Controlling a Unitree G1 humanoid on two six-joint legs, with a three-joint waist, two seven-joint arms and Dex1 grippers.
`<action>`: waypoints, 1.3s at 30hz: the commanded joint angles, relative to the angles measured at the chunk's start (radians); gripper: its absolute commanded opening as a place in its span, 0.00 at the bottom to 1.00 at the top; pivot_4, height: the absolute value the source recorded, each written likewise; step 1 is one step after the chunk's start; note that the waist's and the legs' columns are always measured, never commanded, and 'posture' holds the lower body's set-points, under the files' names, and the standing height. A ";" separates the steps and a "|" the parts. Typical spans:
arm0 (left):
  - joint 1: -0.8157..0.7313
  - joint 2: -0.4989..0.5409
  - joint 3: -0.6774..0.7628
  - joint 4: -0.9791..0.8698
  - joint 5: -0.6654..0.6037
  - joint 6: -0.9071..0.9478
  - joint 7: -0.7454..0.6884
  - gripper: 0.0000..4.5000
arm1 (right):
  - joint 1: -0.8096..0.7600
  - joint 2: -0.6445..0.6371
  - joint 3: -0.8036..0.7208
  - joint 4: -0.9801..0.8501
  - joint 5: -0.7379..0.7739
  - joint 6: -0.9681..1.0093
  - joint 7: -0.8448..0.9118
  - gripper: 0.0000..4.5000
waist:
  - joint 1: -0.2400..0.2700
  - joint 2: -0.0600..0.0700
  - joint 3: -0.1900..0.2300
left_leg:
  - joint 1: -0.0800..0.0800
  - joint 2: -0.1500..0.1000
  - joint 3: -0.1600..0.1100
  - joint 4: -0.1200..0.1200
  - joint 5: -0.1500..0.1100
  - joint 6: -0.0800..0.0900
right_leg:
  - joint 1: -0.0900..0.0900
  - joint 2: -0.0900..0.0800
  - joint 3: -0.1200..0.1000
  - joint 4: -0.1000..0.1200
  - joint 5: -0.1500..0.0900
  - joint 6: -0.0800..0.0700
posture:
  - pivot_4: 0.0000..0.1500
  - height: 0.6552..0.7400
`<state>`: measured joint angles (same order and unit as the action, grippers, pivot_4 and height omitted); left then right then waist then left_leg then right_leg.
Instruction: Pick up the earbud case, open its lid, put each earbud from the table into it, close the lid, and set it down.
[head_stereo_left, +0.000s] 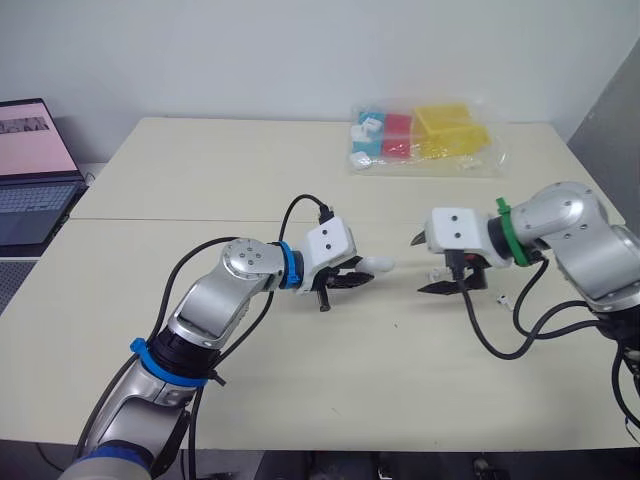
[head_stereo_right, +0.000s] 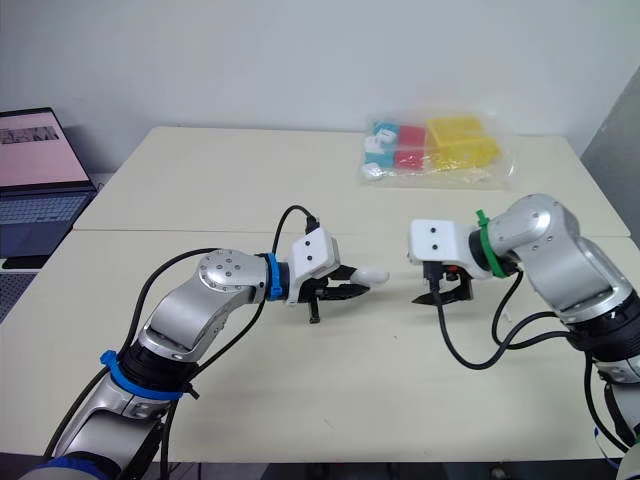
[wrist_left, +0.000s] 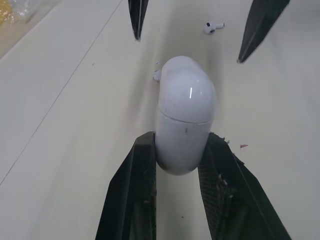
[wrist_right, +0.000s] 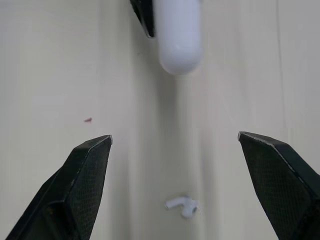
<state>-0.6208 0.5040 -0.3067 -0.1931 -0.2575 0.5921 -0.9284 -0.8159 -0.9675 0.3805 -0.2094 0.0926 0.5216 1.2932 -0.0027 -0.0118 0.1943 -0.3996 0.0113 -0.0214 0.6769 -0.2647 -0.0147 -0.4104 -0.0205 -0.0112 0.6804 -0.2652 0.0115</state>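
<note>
Head view: left gripper (head_stereo_left: 352, 279) pinches the white earbud case (head_stereo_left: 378, 265) over the tabletop (head_stereo_left: 200, 180); right gripper (head_stereo_left: 427, 264), fingers spread, faces it from 3 o'clock.
Left wrist view: fingers (wrist_left: 135, 190) clamp the closed case at its base; an earbud (wrist_left: 212, 26) lies on the tabletop beyond.
Right wrist view: spread fingers (wrist_right: 85, 170) flank an earbud on the tabletop; case ahead.

Our left arm (head_stereo_left: 210, 305) bends at the elbow and reaches in toward the middle, with its wrist (head_stereo_left: 328, 245) turned inward. Our left gripper (head_stereo_left: 355, 275) is clamped on the case (head_stereo_left: 378, 265), which sticks out past the fingertips. Our right arm (head_stereo_left: 575, 230) folds in from the other side. Our right gripper (head_stereo_left: 418, 265) faces the left one, its fingers (wrist_right: 80, 175) spread wide, with the tips near the case but not touching it.
</note>
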 joint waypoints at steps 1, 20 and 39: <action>0.024 -0.040 0.107 -0.032 -0.131 0.056 -0.005 0.17 | 0.016 -0.023 -0.112 -0.010 0.049 -0.069 0.023 0.96 | 0.000 0.000 0.000 | 0.000 0.000 0.000 0.000 0.000 0.000 | 0.000 0.000 0.000 0.000 0.000 0.000 | 1.00 1.00; 0.122 -0.115 0.137 0.005 -0.196 -0.135 -0.054 0.17 | 0.065 0.107 -0.256 -0.217 0.241 0.077 -0.159 0.96 | 0.001 0.000 0.000 | 0.002 0.001 0.000 0.001 0.000 0.000 | 0.002 -0.001 0.001 0.000 0.001 -0.001 | 1.00 1.00; 0.155 -0.117 0.124 0.000 -0.200 -0.176 -0.106 0.17 | 0.035 0.160 -0.191 -0.139 0.164 -0.017 -0.173 0.96 | 0.001 0.000 0.000 | 0.002 0.001 0.000 0.001 0.000 0.000 | 0.002 0.000 0.000 0.000 0.001 -0.001 | 1.00 1.00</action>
<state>-0.4632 0.3903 -0.1717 -0.1603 -0.4449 0.4433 -1.0147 -0.7575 -0.8044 0.2110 -0.3471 0.2741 0.5229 1.1308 -0.0021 -0.0117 0.1942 -0.3980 0.0116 -0.0212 0.6778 -0.2646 -0.0148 -0.4082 -0.0205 -0.0108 0.6801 -0.2642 0.0102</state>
